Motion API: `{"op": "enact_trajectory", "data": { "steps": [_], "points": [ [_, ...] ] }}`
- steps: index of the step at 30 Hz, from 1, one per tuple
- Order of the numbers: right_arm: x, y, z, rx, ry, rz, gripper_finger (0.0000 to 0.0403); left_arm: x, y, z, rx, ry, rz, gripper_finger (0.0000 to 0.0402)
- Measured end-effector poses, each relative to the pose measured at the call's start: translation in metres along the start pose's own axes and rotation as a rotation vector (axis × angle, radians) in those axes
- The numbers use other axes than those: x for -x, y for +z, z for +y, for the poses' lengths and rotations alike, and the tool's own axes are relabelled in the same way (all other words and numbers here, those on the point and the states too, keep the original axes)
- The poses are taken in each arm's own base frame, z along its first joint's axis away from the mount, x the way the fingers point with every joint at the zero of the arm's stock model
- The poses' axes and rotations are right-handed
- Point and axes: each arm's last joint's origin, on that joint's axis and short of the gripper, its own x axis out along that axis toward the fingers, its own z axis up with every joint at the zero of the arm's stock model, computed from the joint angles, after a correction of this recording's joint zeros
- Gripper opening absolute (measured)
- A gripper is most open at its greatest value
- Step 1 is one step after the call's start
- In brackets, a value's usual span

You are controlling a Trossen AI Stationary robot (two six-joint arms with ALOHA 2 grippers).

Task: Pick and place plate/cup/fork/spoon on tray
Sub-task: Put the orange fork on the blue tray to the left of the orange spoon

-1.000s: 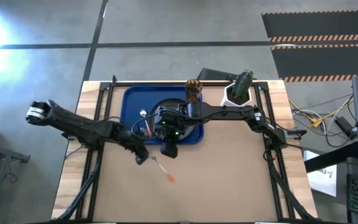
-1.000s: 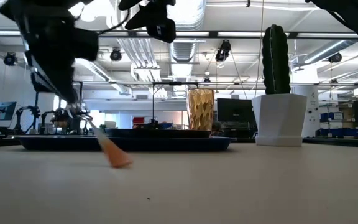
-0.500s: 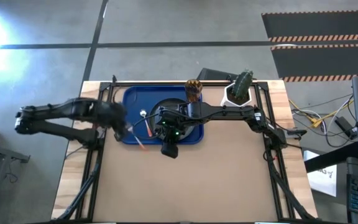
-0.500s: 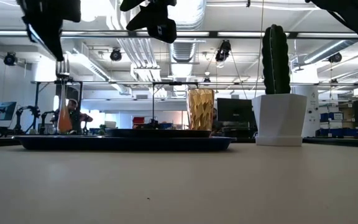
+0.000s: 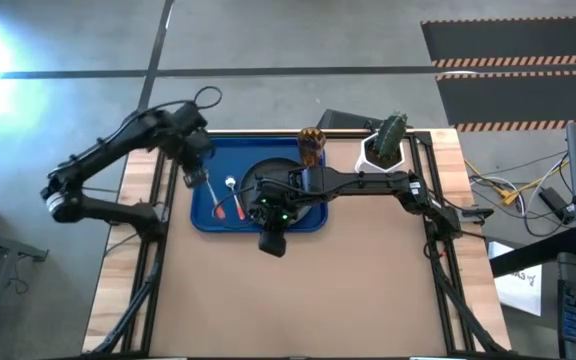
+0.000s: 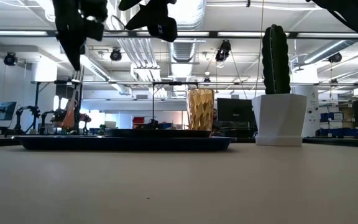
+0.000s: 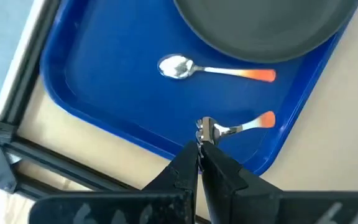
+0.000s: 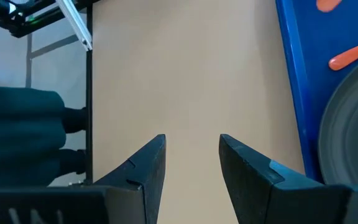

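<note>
The left pincer [image 7: 201, 152] is closed tight on the tine end of the fork [image 7: 235, 127], holding it above the left part of the blue tray [image 7: 92, 87]. In the left wrist view the fork's orange handle points away from the fingertips toward the tray's front rim. In the low view the fork hangs nearly upright below the pincer, handle down, at the left of the frame; whether its tip touches the tray floor cannot be told.

In the high view the spoon [image 5: 233, 196] lies on the tray in the left-centre of the frame, bowl toward the far side and handle toward the near side, with the fork just to its left and roughly parallel. The black plate [image 5: 298, 163] sits on the tray right of the spoon, largely under the right arm. The amber cup [image 5: 311, 146] stands at the tray's far right corner; from this angle I cannot tell whether it is on the tray or just beside it.

The right pincer [image 8: 191, 155] hangs with its fingers apart and empty near the tray's front edge, over bare table [image 8: 185, 74].

The fork is probably the last of the 4 items. The release turns on the handle lying clear of the spoon and inside the rim, so it appears only lowering and opening remain.
</note>
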Motion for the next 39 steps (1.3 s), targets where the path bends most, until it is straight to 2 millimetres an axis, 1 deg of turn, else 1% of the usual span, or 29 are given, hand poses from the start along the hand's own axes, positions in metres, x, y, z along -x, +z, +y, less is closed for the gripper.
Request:
{"op": "enact_trajectory", "data": {
  "steps": [4,9,15,21,27,32,39],
  "points": [
    [0.0,0.0,0.0,-0.015,-0.003,-0.001,0.0139,-0.023,0.01,0.018,-0.015,-0.02,0.096,0.0],
    [0.0,0.0,0.0,-0.027,-0.011,-0.003,0.0139,-0.049,0.021,0.033,-0.04,-0.063,0.188,0.0],
    [0.0,0.0,-0.001,-0.027,-0.022,-0.005,0.0139,-0.077,0.034,0.043,-0.069,-0.109,0.225,0.0],
    [0.0,0.0,-0.001,-0.028,-0.023,-0.005,0.0139,-0.098,0.042,0.055,-0.069,-0.118,0.232,0.0],
    [-0.001,0.0,-0.001,-0.028,-0.023,-0.004,0.0139,-0.114,0.045,0.071,-0.028,-0.113,0.232,0.0],
    [-0.001,0.0,-0.001,-0.028,-0.023,-0.004,0.0139,-0.124,0.045,0.087,0.012,-0.088,0.198,0.0001],
    [-0.001,0.0,-0.001,-0.028,-0.023,-0.004,0.0139,-0.147,0.031,0.105,0.057,-0.116,0.257,0.0001]
  ]
}}
